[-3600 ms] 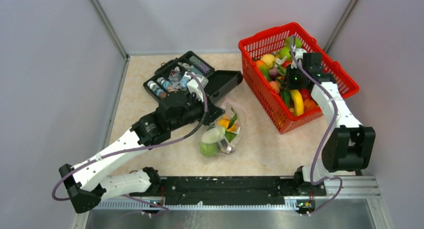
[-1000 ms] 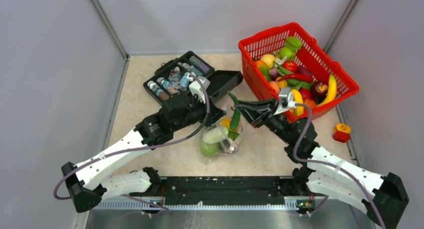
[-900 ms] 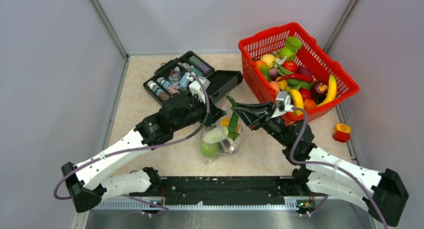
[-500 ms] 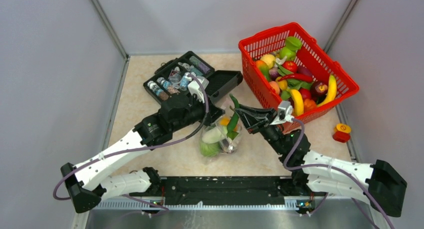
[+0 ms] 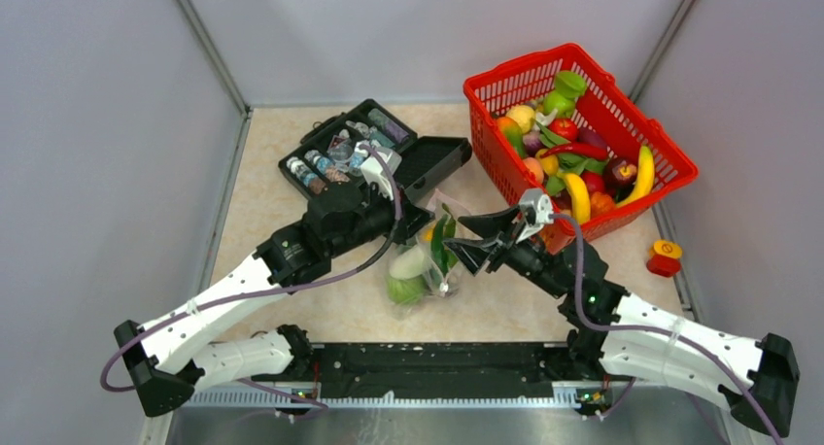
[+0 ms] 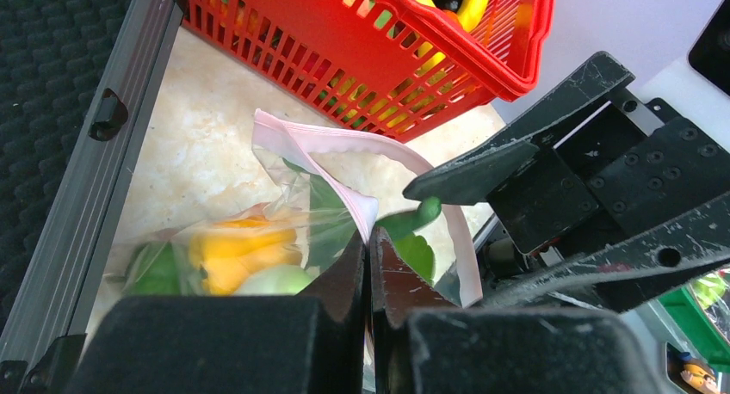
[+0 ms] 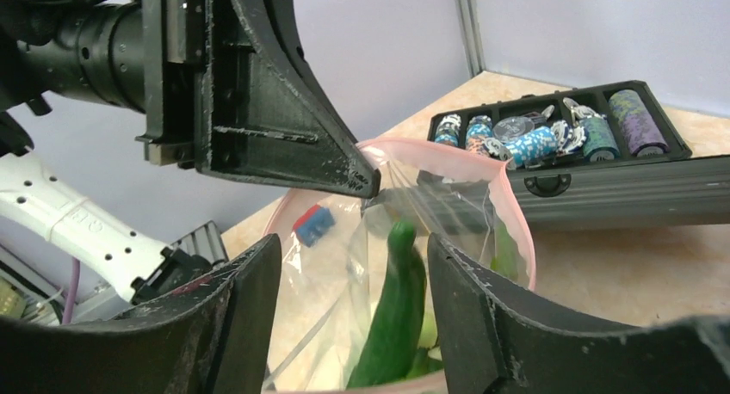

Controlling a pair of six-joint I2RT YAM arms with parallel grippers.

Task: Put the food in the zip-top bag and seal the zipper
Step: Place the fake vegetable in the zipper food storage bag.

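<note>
Two arms converge at mid-frame of the top view on the zip-top bag (image 5: pixel 434 276), which lies on the table (image 5: pixel 262 192) between the black case (image 5: pixel 360 149) at upper left and the red basket (image 5: pixel 491 144) at upper right, with several pieces of food (image 6: pixel 232 252) inside. The left gripper (image 6: pixel 368 239) is pinched together on the zipper (image 6: pixel 318 138), holding the mouth raised. The right gripper (image 7: pixel 353 243) stands with fingers apart at the mouth, a long green vegetable (image 7: pixel 392 317) loose between them, inside the film (no finger contact is visible). The bag is probably light, limp and slippery, best held by its stiffer zipper strip. The toy food looks hard, smooth and light, best gripped across its narrow width. The left arm reaches up from lower left, the right from lower right, both wrists angled toward the bag.
</note>
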